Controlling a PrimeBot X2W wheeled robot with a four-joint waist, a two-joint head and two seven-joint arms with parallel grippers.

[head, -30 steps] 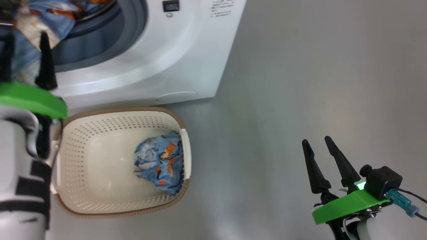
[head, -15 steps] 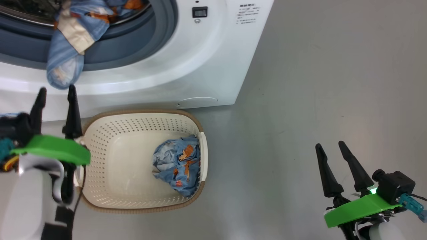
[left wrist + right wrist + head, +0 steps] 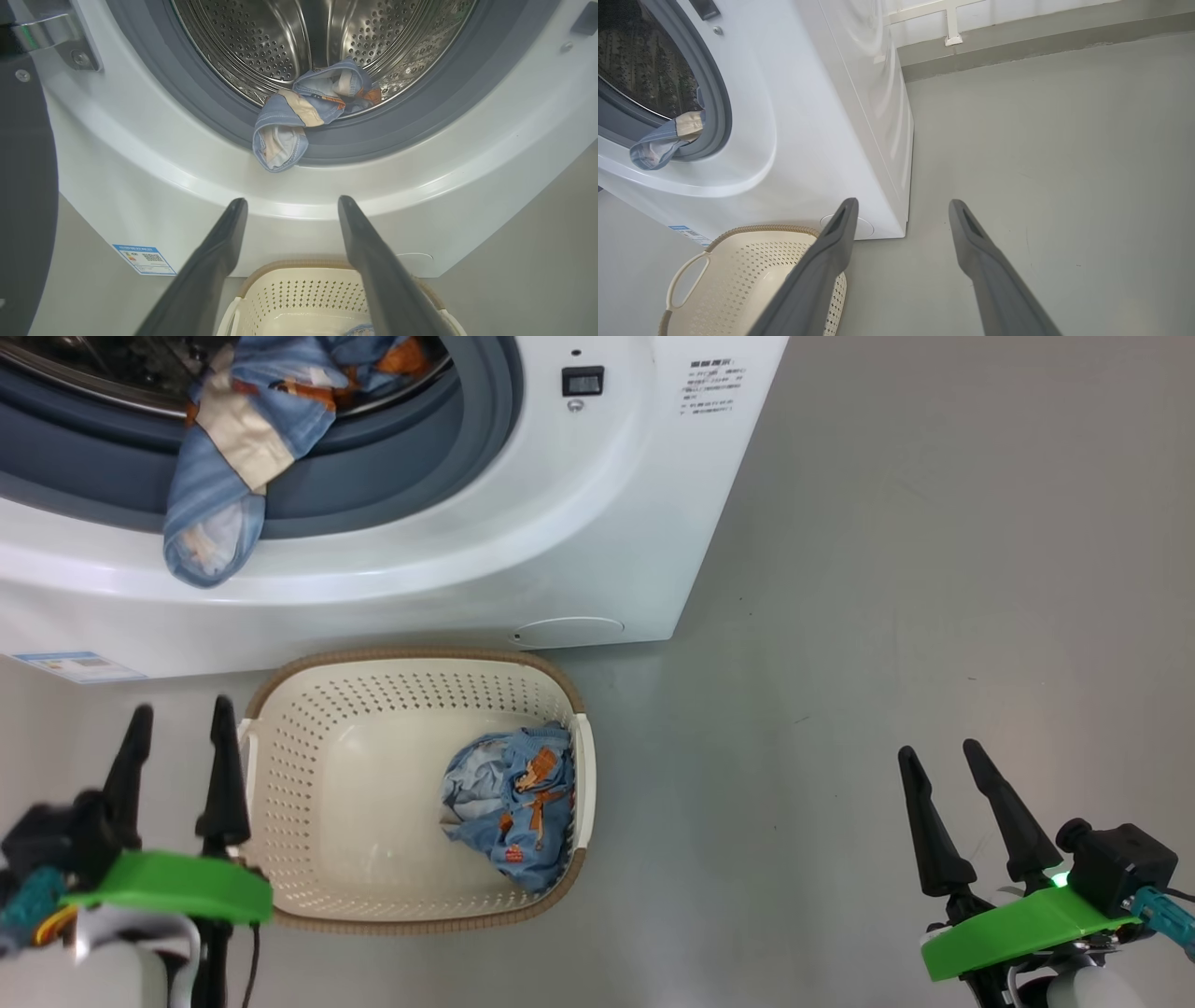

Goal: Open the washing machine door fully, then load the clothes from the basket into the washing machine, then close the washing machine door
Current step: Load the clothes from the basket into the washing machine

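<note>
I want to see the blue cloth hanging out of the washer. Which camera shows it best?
Left wrist view: the blue cloth shows whole, straight on. Head view sees it from above, top cut off. Right wrist view catches its hanging end.

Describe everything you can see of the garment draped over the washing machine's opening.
The garment is soft light-blue fabric with orange print and a cream patch. It lies crumpled, partly inside the steel drum and draped across the grey gasket. Its open, pale-lined end hangs down onto the machine's white front. Nothing else touches it.
</note>
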